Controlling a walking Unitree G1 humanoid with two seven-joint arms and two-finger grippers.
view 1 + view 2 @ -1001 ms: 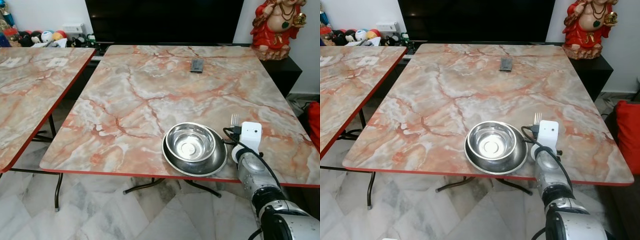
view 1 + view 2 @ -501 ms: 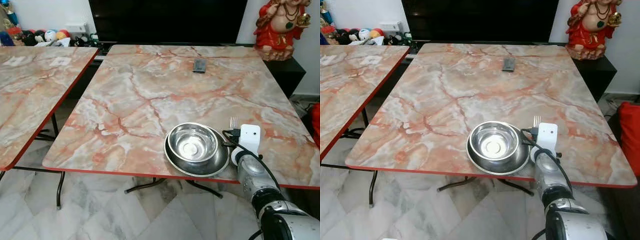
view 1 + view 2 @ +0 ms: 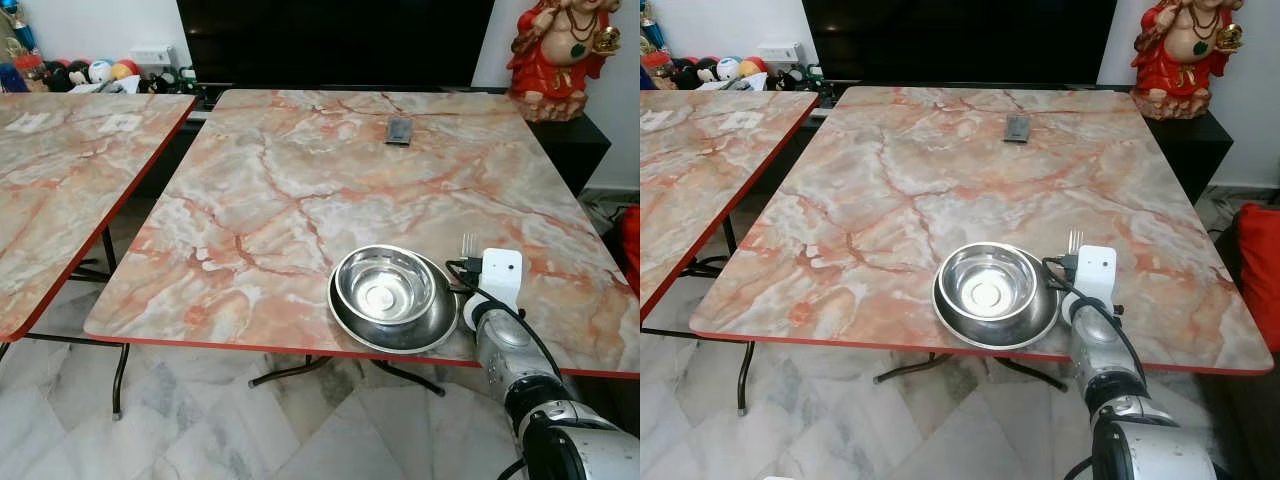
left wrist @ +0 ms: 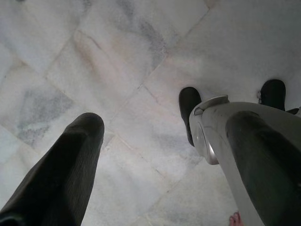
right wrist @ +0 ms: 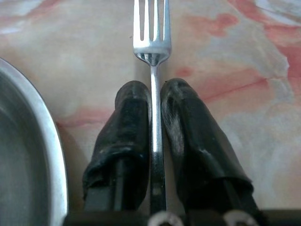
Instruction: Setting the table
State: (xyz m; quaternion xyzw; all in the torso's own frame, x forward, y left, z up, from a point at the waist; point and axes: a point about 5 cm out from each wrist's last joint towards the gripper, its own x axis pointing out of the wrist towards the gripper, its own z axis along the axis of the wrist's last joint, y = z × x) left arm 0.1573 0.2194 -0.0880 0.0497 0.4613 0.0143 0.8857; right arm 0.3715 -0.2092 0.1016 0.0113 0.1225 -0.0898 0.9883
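So far I am judging the setting as partly done: a steel bowl (image 3: 384, 285) is sitting inside a steel plate (image 3: 400, 328) near the front edge of the marble-patterned table (image 3: 300, 190), and my right jaws (image 5: 155, 101) are clamped on the handle of a fork (image 5: 151, 33), holding it low over the table just to the right of the plate, tines pointing away from me. Laying the fork down beside the plate is what seems left. My left jaws (image 4: 146, 132) are hanging apart over the pale marble floor (image 4: 141, 47), idle. A small dark object (image 3: 398, 130) is lying at the table's far end, a second table (image 3: 60, 180) is standing to my left, and a red figurine (image 3: 560, 50) is sitting on a dark cabinet by the wall.
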